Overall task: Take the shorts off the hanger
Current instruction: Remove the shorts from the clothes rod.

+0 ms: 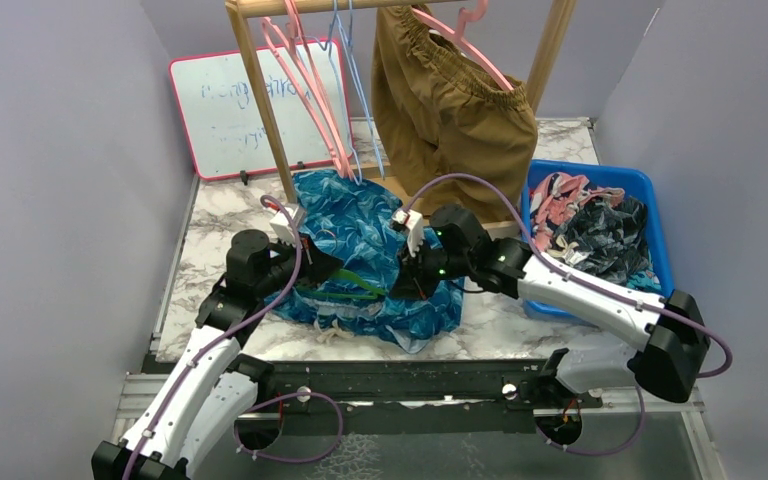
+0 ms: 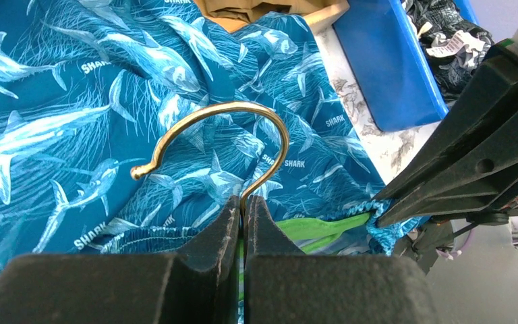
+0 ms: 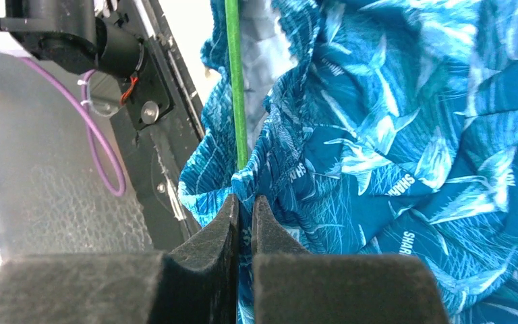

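Blue shark-print shorts (image 1: pixel 370 255) lie spread on the marble table, threaded on a green hanger (image 1: pixel 345 293) with a gold hook (image 2: pixel 219 135). My left gripper (image 2: pixel 243 202) is shut on the base of that hook. The right gripper (image 3: pixel 243 201) is shut on a fold of the shorts' waistband (image 3: pixel 290 155), right beside the green hanger arm (image 3: pixel 235 81). In the left wrist view the right gripper's fingers (image 2: pixel 472 162) pinch the fabric edge at the hanger's end. Orange-brown shorts (image 1: pixel 450 115) hang on a pink hanger (image 1: pixel 460 40) from the wooden rack.
A blue bin (image 1: pixel 650 190) at the right holds several other shorts. Empty pink and blue hangers (image 1: pixel 310 80) hang on the wooden rack (image 1: pixel 260 110). A whiteboard (image 1: pixel 220 110) leans at the back left. Grey walls close in on both sides.
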You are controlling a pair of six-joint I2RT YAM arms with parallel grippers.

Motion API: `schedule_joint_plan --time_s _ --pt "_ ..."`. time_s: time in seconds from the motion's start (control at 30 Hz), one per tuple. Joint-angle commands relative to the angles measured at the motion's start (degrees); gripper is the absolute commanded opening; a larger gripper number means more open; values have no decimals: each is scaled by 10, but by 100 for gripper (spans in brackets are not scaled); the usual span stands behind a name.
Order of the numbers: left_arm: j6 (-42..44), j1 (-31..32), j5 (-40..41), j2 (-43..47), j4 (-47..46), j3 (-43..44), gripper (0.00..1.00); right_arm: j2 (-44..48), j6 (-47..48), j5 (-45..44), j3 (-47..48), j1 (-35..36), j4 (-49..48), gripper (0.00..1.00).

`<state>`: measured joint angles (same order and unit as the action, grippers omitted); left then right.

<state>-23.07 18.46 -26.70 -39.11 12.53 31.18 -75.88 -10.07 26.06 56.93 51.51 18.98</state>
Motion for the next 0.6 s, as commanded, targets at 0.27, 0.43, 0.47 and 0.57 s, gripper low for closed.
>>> schedule_joint_plan --time_s 0.27,0.43,0.47,0.57 --pt "5 0 123 21 36 33 0 192 -13 -217 -67 3 24 1" --pt "0 -1 168 39 49 36 0 225 -10 -257 -78 3 56 2" --pt "-3 -1 177 44 52 35 0 225 -6 -262 -78 3 70 1" --pt "-10 -1 214 65 57 34 0 220 0 -291 -83 3 115 1"
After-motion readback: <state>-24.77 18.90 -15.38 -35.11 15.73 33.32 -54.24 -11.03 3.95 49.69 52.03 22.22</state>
